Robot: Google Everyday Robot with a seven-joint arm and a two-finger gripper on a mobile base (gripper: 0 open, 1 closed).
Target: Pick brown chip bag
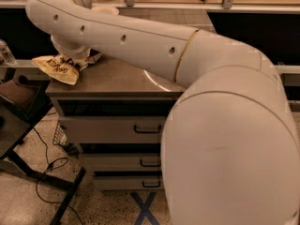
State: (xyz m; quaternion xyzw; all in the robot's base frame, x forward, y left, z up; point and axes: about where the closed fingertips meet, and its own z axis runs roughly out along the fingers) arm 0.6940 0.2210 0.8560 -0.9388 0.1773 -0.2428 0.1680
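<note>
one brown chip bag (57, 68) overhanging worktop (117, 74) edge, gripper (74, 59) right at bag's top, whether it grips cannot be told, three shut drawers (117, 128) below

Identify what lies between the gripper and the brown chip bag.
Nothing shows: in the camera view the gripper meets the brown chip bag at the edge of the cabinet top.

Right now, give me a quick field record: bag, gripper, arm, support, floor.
target: brown chip bag, at the left edge of the cabinet top, one end overhanging
gripper: gripper, down at the bag's middle; contact hidden by the wrist
arm: arm, stretched leftward across the top
support: drawer cabinet, three handled drawers shut
floor: blue tape X in front of the cabinet
</note>
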